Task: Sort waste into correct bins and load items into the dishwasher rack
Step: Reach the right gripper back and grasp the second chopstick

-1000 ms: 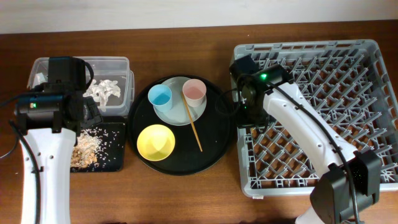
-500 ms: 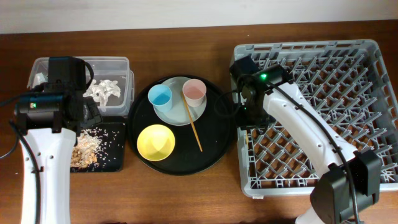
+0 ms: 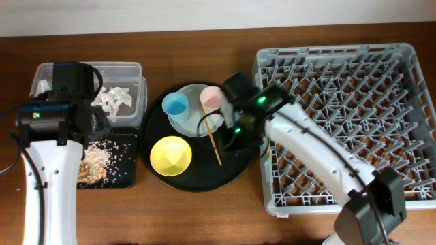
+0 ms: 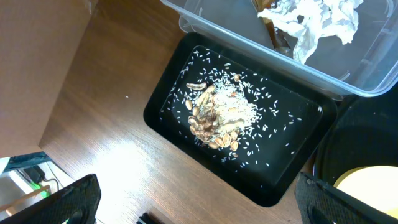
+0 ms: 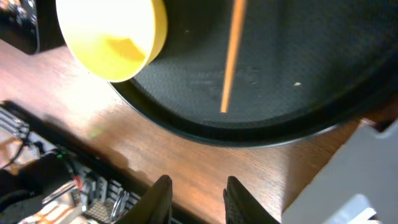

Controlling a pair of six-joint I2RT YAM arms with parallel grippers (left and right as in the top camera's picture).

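Note:
On the round black tray point(image 3: 197, 178) stand a yellow bowl point(image 3: 170, 155), a blue cup point(image 3: 175, 104) and a pink cup point(image 3: 212, 99) on a pale plate point(image 3: 193, 125). One wooden chopstick point(image 3: 214, 144) lies beside them. My right gripper point(image 5: 198, 194) hovers over the tray's front rim, open a little with nothing between its fingers. The chopstick point(image 5: 232, 59) and bowl point(image 5: 112, 37) lie ahead of it. My left gripper point(image 4: 205, 205) is wide open and bare over the black bin point(image 4: 177, 81) holding food scraps point(image 4: 217, 115). Tissue point(image 4: 317, 22) lies in the clear tub point(image 4: 348, 84).
The grey dishwasher rack point(image 3: 340, 122) fills the right side, and its corner point(image 5: 367, 180) is close to my right gripper. The clear tub point(image 3: 126, 71) and black bin point(image 3: 126, 170) sit at the left, right against the round tray.
My right arm has swung left from the rack's left edge to above the round tray, near the chopstick. The left arm has not moved.

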